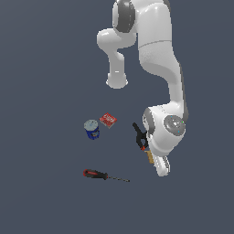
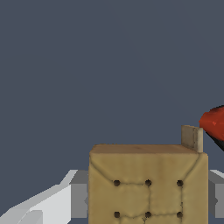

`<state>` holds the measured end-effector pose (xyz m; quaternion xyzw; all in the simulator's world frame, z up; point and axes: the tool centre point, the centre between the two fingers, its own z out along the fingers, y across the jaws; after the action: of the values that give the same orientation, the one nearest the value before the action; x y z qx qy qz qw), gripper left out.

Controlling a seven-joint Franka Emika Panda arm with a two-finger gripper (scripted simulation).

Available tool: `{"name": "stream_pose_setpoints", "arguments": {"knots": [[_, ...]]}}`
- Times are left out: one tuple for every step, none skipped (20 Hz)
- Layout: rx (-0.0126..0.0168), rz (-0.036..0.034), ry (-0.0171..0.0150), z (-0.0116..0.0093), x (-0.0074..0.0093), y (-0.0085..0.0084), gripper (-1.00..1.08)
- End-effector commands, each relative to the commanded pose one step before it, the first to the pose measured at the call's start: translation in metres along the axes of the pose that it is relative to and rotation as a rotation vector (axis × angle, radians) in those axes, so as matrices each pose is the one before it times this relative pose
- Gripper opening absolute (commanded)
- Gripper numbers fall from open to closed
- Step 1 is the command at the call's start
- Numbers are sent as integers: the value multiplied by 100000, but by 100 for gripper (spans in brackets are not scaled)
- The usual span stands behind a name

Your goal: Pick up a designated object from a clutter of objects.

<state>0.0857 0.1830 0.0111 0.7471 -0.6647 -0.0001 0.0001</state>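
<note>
The tan block (image 2: 148, 192), with rows of small dark holes on its face, fills the lower part of the wrist view and sits between my two grey fingers (image 2: 79, 194). The fingers press on both of its sides. In the exterior view only a sliver of the tan block (image 1: 150, 156) shows beside my lowered hand; my gripper (image 1: 153, 161) is mostly hidden by the hand. The black clamp (image 1: 139, 135) with orange tips lies right beside the block. The other clutter lies toward the exterior view's left.
A small red box (image 1: 108, 120) and a blue can with a grey lid (image 1: 92, 129) lie left of the clamp. A red-and-black-handled screwdriver (image 1: 103, 175) lies nearer the front. A red-orange rounded tip (image 2: 214, 123) shows at the wrist view's edge.
</note>
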Motion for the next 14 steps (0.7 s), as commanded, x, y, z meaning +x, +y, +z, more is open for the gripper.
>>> {"name": "stream_pose_setpoints", "arguments": {"knots": [[32, -6, -8, 28, -6, -21, -100], [0, 0, 0, 0, 0, 0, -100], [0, 0, 0, 0, 0, 0, -100], [0, 0, 0, 0, 0, 0, -100], [0, 0, 0, 0, 0, 0, -100], [0, 0, 0, 0, 0, 0, -100], [0, 0, 0, 0, 0, 0, -100], [0, 0, 0, -20, 3, -2, -100], [0, 0, 0, -17, 16, 8, -100], [0, 0, 0, -50, 49, 25, -100], [0, 0, 0, -84, 81, 42, -100], [0, 0, 0, -118, 114, 60, -100], [0, 0, 0, -153, 147, 77, -100], [0, 0, 0, -188, 181, 95, -100]]}}
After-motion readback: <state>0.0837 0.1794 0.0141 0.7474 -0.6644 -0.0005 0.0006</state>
